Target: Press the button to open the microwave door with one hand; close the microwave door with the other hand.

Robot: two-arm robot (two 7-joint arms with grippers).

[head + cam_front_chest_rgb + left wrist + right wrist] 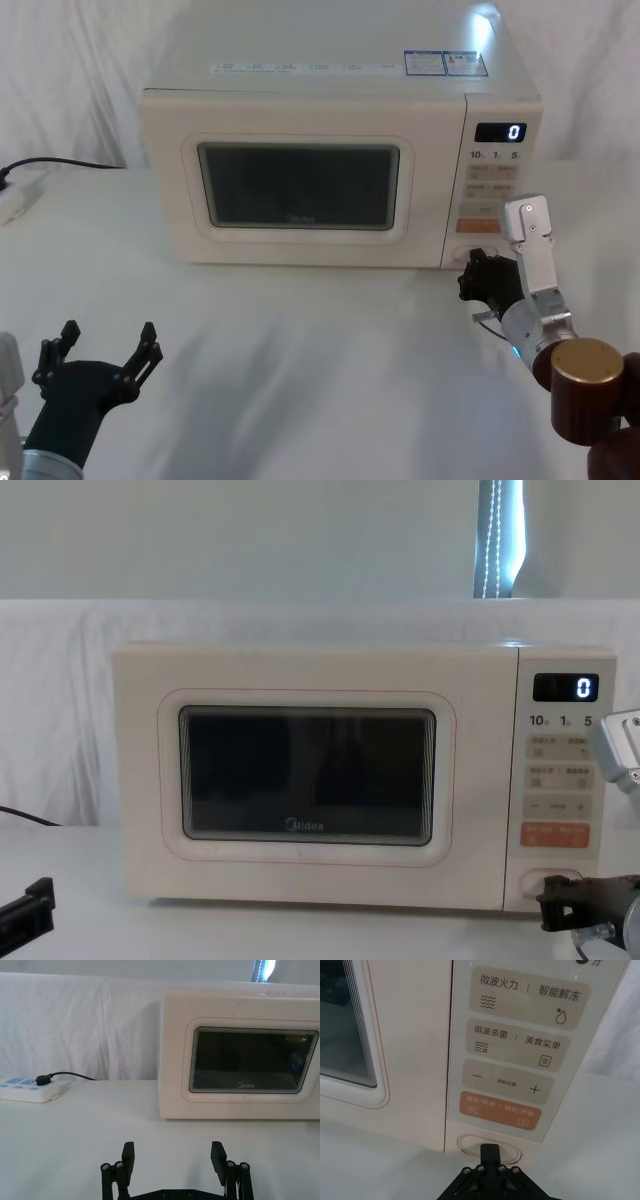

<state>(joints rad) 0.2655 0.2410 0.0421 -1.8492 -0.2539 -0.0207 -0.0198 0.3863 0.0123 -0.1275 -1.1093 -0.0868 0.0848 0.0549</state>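
microwave (330, 120): cream box sitting toward the far side of the white table (300, 370), display on the right reads 0

door (300, 180): looks fully shut, flush with the front, dark window with the little Midea logo on its lower part

button (490, 1144): wide pill-shaped key at the very bottom of the control panel, right under the orange key (501, 1111)

right claw (478, 275): up at the near right corner of the microwave, fingers pinched together into one tip, and in the right wrist view that tip sits right on the button, seems to be touching it

left claw (105, 345): hanging low over the near left of the table, well away from the microwave, fingers spread wide, nothing in them

power strip (27, 1090): white, far left on the table with a black plug in it
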